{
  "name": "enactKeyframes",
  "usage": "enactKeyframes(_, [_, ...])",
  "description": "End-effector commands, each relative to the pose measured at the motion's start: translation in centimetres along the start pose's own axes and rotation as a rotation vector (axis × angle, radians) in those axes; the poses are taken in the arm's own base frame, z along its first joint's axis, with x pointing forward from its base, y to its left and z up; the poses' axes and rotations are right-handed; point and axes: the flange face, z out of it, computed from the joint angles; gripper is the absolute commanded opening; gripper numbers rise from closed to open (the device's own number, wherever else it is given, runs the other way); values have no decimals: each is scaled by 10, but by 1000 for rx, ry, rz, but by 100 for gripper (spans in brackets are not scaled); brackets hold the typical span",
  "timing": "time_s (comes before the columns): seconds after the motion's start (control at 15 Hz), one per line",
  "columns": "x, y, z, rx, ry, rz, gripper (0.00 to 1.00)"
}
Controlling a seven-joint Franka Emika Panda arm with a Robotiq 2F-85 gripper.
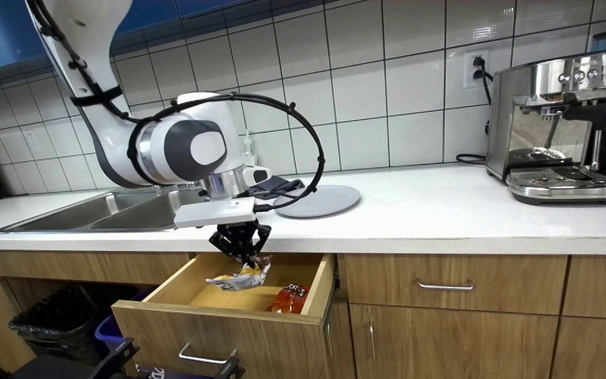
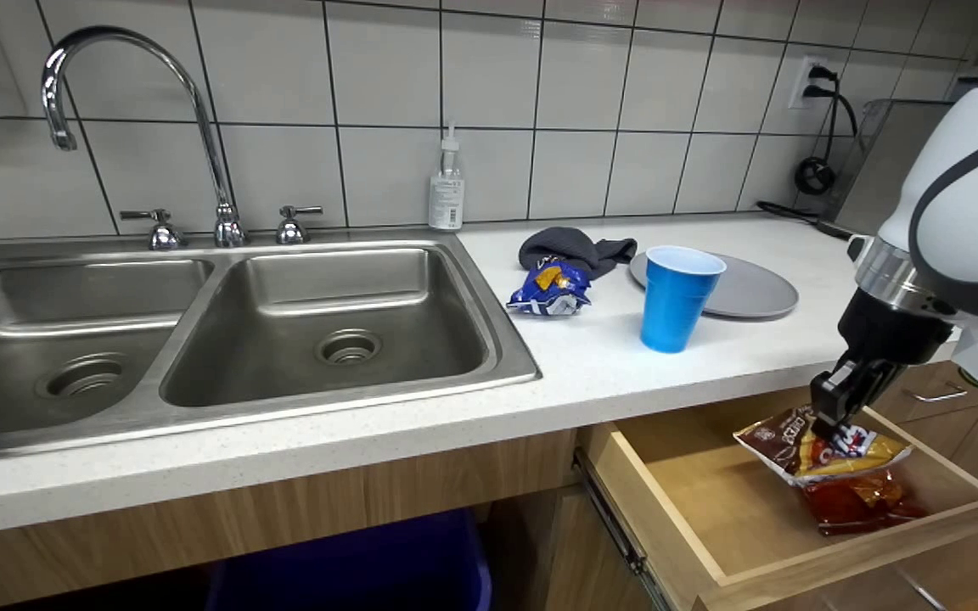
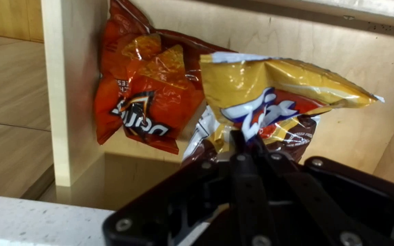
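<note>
My gripper (image 3: 248,140) is shut on a yellow and brown chip bag (image 3: 238,78), pinching it near its middle; the gripped part is hidden between the fingertips. In both exterior views this bag (image 1: 237,282) hangs within the outline of the open wooden drawer (image 1: 219,311), with the gripper (image 2: 829,428) pointing down over it. A red-orange chip bag (image 3: 162,99) lies on the drawer's bottom against a side wall. In an exterior view the red-orange bag (image 2: 867,509) shows partly behind the held one; whether the two touch, I cannot tell.
On the white counter (image 2: 591,356) stand a blue cup (image 2: 677,297), a grey plate (image 2: 752,288), a blue chip bag (image 2: 550,287) and a dark cloth (image 2: 567,248). A double sink (image 2: 328,297) lies beside them. The coffee machine (image 1: 503,116) is farther along. Below is a black-lined bin (image 1: 66,321).
</note>
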Motion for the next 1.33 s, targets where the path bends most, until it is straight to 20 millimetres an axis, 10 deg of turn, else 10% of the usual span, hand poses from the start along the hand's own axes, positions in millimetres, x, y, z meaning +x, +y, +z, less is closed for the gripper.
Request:
enactKeyframes(0.0, [10,6,14,-15,54,-37,1])
enactKeyframes(0.33, [17,8,30,-13,79,-41,1])
enactKeyframes(0.4, [19,9,32,-13,80,-39,31])
enactKeyframes(1.07, [30,10,21,1,120,-26,98])
enactKeyframes(1.27, [30,9,12,7,130,-23,100])
